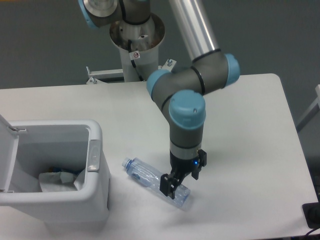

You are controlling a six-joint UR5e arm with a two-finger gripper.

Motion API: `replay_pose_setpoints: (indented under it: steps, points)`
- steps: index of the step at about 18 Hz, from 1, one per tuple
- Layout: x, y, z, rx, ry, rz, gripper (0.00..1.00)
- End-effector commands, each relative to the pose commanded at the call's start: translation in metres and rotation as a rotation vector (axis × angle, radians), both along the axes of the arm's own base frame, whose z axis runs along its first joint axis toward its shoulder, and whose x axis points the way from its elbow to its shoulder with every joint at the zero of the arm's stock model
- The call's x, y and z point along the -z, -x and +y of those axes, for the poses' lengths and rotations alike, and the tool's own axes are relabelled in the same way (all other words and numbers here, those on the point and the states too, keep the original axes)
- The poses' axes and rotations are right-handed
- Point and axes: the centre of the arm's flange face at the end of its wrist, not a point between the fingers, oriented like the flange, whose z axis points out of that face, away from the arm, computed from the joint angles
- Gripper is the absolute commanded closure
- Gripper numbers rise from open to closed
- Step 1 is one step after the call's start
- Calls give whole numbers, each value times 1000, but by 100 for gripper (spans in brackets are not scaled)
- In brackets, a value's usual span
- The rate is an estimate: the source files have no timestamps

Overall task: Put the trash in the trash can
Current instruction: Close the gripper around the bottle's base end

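The crushed clear bluish bottle lies on the white table, its pale blue cap pointing toward the trash can. My gripper is over the bottle's base end, open; whether the dark fingers touch it is not clear. The white trash can stands at the left front with its lid swung open. A crumpled white paper wad rests inside on the bottom.
The arm's grey pedestal rises behind the table's far edge. A black object sits off the table's front right corner. The table's front edge runs just below the bottle.
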Motion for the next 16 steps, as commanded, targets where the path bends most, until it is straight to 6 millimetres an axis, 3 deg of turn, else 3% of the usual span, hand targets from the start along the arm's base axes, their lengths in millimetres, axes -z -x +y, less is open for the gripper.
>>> replay_pose_setpoints:
  steps: [16]
  points:
    - [56, 1, 20, 1, 47, -47, 0]
